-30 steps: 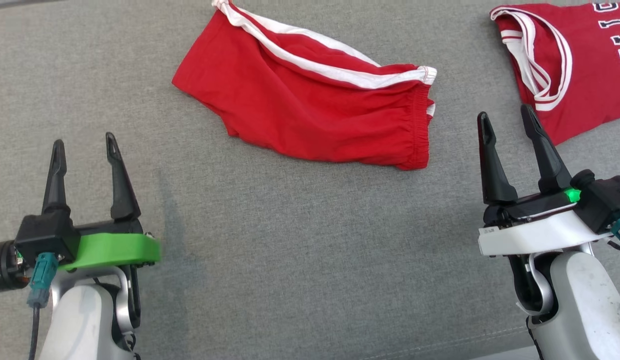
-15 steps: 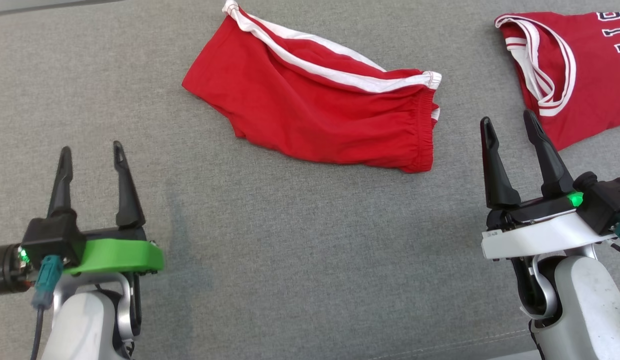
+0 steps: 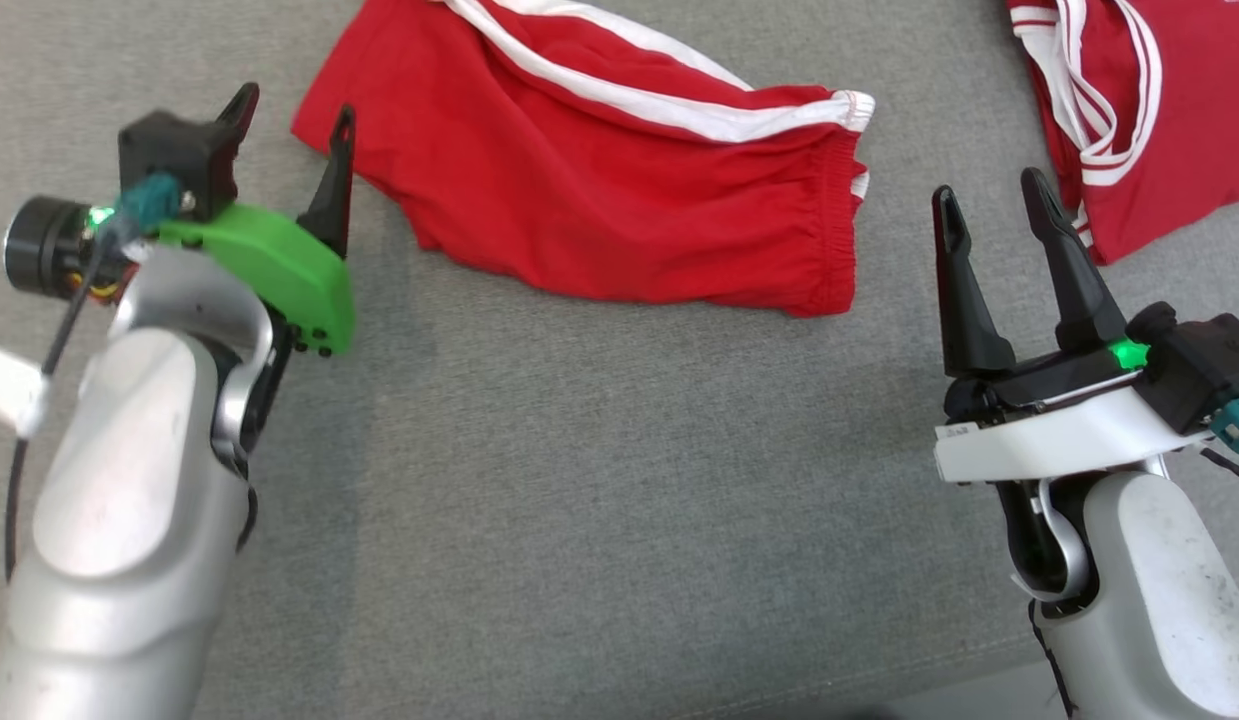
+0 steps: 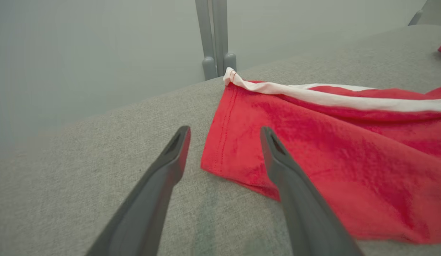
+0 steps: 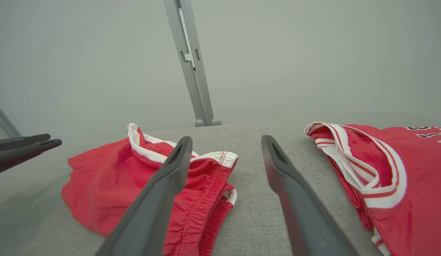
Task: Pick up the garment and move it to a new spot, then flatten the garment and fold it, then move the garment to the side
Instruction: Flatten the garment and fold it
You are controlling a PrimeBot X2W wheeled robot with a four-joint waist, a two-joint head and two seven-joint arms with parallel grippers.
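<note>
Here left pincer (image 3: pixel 297 102) spread near shorts (image 3: pixel 599 180) hem corner; grey surface (image 3: pixel 579 450) beside.

Head view looks down on grey surface (image 3: pixel 619 500); both wrist views skim low, sharing red shorts (image 3: pixel 599 190).

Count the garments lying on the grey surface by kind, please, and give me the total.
Red shorts: 1
Red sleeveless jersey: 1
Total: 2
</note>
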